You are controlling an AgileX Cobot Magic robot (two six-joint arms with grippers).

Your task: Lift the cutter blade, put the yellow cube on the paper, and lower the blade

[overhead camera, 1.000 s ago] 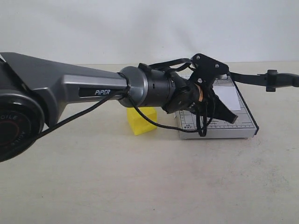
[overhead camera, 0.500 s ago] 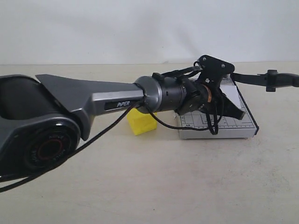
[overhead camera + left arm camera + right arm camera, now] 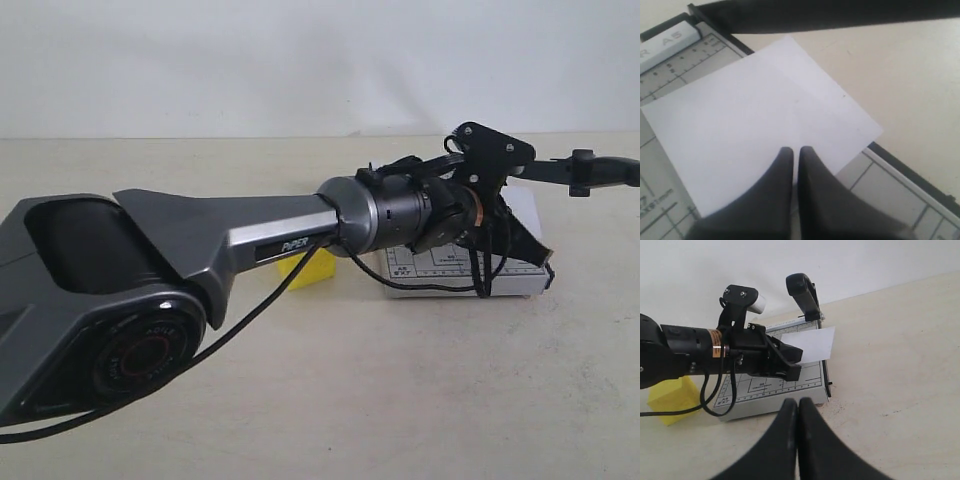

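- The cutter blade (image 3: 585, 172) stands lifted off the trimmer (image 3: 765, 392), along the trimmer edge farthest from the cube, so you can treat the raising step as done.
- The paper (image 3: 750, 115) lies flat on the trimmer's gridded base with one corner hanging over the blade-side edge. Nothing sits on it, and it is the only thing the base carries.
- Your left end effector (image 3: 795, 150) hangs just above the paper with its fingers pressed together and nothing between them.
- The yellow cube (image 3: 670, 396) rests on the desk (image 3: 400, 380) just beside the trimmer, on the side opposite the blade. From the left end effector it lies back along the left arm (image 3: 230, 240), whose forearm half hides it in the exterior view.
- The coming move turns on this: the cube is behind the left end effector, not ahead of it, so you would need to pull back across the trimmer, open the fingers and come down on the cube.
- Your right end effector (image 3: 798, 402) is clenched and empty, over the desk off the trimmer's front edge. It is well apart from the cube, so the left arm looks the nearer one.
- Watch the raised blade: I judge a wide swing over the trimmer could knock it down early.
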